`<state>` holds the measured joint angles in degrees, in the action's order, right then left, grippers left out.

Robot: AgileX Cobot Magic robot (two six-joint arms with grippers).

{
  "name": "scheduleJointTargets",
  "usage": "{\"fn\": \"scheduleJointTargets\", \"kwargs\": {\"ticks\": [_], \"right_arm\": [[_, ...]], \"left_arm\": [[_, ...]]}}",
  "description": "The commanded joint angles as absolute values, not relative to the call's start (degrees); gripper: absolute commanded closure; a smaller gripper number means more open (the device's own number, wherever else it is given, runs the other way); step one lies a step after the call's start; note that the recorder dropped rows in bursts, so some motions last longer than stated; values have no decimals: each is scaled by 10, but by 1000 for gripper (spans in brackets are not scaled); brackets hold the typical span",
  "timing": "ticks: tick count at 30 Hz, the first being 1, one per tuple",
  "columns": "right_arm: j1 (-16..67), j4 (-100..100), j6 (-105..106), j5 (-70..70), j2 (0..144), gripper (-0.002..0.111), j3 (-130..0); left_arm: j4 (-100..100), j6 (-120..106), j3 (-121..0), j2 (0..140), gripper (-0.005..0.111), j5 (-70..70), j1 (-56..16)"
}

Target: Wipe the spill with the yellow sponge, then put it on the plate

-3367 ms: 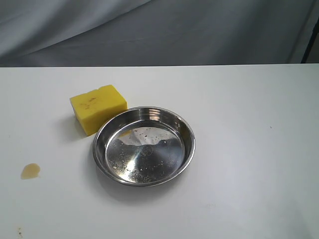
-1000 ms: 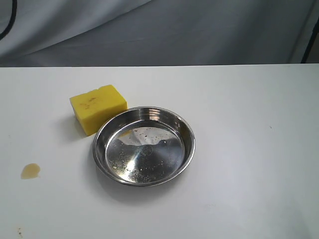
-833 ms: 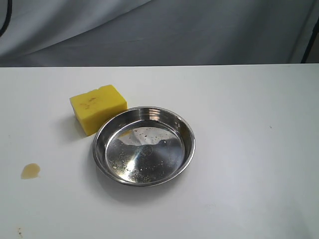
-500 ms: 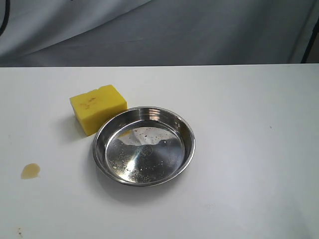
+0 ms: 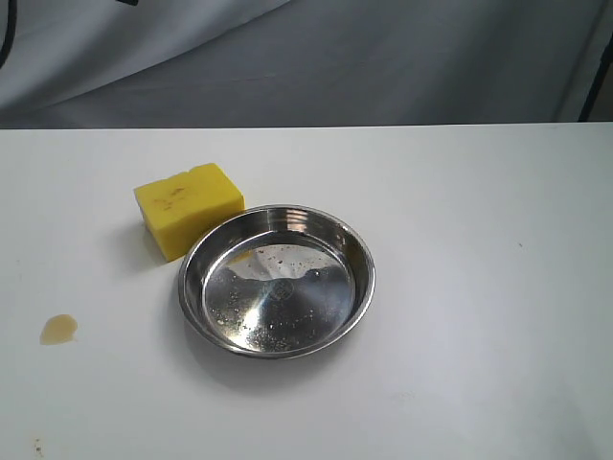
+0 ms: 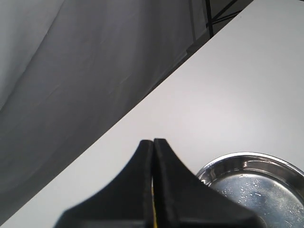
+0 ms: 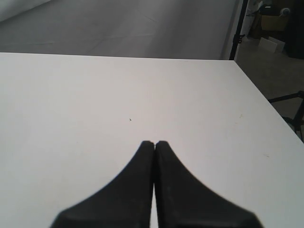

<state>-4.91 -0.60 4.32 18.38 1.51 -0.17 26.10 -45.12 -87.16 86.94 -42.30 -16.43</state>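
The yellow sponge [image 5: 188, 207] lies on the white table, touching the far-left rim of the steel plate [image 5: 354, 251]. The amber spill [image 5: 58, 329] is a small blot near the left edge, well apart from both. Neither gripper shows in the exterior view. In the left wrist view my left gripper [image 6: 153, 141] is shut with nothing held, high above the table; the plate [image 6: 223, 164] sits beside its fingers and a thin sliver of yellow shows through the slit between them. My right gripper [image 7: 155, 143] is shut and empty over bare table.
The white table [image 5: 479, 240] ends at a far edge against a grey cloth backdrop [image 5: 335, 57]. A dark cable [image 5: 8, 29] hangs at the top left corner. In the right wrist view a black stand [image 7: 236, 28] and boxes stand beyond the table's corner.
Sponge, plate and spill have not moved. A small dark part has come into the top edge of the exterior view at the left.
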Motion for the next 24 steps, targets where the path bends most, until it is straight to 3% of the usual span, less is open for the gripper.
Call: {"fn": "scheduleJointTargets", "kwargs": {"ticks": [1, 24], "right_arm": [[-52, 0, 43, 183, 12, 108, 0], [-52, 0, 43, 183, 12, 108, 0]], "left_arm": [[260, -452, -875, 864, 107, -417, -166], [164, -411, -875, 910, 106, -405, -166]]}}
